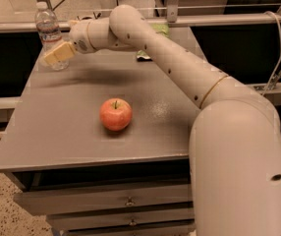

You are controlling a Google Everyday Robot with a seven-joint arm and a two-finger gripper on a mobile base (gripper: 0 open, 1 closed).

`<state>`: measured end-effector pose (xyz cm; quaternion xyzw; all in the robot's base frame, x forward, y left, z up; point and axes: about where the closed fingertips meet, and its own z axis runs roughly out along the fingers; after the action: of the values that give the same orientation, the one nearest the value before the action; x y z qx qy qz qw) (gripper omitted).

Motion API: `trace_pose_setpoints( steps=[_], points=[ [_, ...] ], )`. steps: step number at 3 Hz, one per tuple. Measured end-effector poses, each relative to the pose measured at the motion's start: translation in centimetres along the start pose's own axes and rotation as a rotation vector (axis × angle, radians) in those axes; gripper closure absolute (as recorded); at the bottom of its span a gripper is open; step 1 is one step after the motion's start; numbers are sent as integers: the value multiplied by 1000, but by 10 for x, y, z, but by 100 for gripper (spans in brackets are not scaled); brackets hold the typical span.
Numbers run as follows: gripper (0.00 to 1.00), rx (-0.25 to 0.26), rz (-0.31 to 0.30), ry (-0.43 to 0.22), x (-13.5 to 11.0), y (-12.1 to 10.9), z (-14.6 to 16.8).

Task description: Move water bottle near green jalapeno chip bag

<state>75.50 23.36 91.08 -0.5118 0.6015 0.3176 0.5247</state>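
Note:
The water bottle (48,31), clear with a white cap, stands upright at the table's far left corner. My gripper (57,54) is at the bottle's lower part, reaching in from the right and overlapping it in the camera view. The green jalapeno chip bag (161,29) lies at the far middle of the table, mostly hidden behind my arm; only a green edge shows.
A red apple (116,114) sits in the middle of the grey table (57,146). Drawers (126,200) are under the tabletop. A metal rail (229,19) runs behind the table. My arm spans the table's right and far side.

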Motion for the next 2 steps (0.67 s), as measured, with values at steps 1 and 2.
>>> trace_pose_setpoints(
  steps=[1, 2],
  points=[
    [14, -28, 5, -26, -3, 8, 26],
    [37, -39, 11, -48, -6, 12, 38]
  ],
)
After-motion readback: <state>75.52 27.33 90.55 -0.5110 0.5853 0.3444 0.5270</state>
